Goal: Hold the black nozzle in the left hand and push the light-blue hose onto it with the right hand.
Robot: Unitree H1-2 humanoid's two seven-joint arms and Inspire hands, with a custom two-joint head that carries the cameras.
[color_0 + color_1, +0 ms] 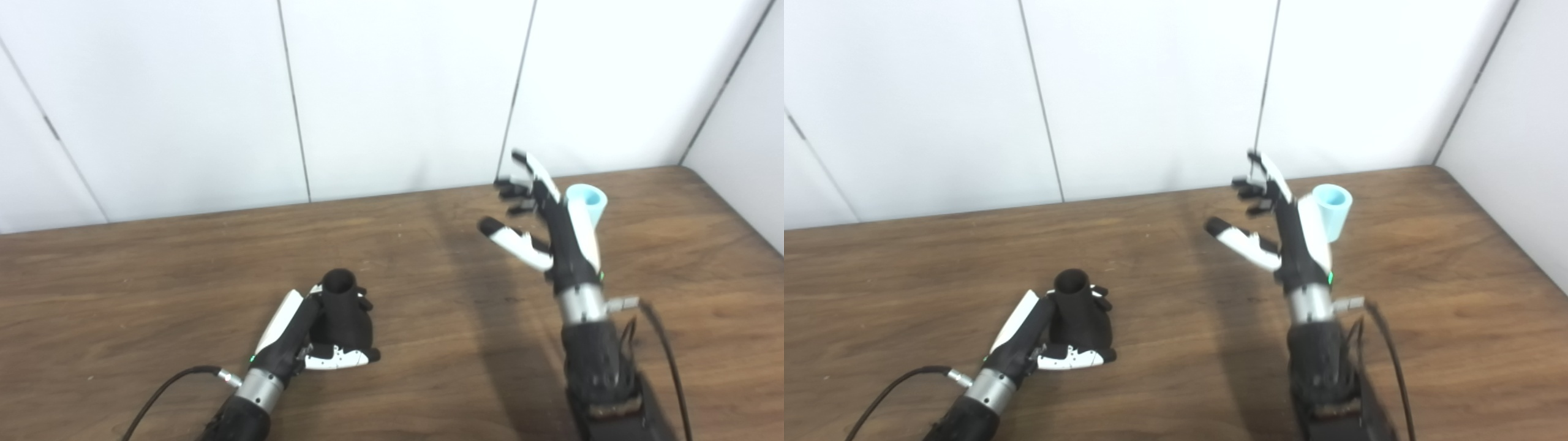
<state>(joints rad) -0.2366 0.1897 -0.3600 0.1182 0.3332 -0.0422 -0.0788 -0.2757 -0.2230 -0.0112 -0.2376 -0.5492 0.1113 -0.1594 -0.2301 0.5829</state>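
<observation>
I have the left hand (309,334) low over the front part of the brown wood-grain table (153,288), a little left of the middle, with its fingers and thumb wrapped round the matte black, bell-shaped plastic nozzle (343,309); the nozzle stands roughly upright in that grasp, its round open mouth facing up and its wider body down by the thumb, and I cannot tell whether its base touches the wood. My right hand (1277,229) is raised well apart from it, toward the table's back right corner, with the fingers (1254,184) spread wide and the thumb angled out to the left, holding nothing. The short light-blue plastic hose piece (1331,211), a stubby tube with its open end up, stands upright near the table's far edge just beside the back of that open hand, on its right; from the left eye view the hand overlaps it, so I cannot say whether they touch. Behind the table runs a white panelled wall (398,92) with dark seams
</observation>
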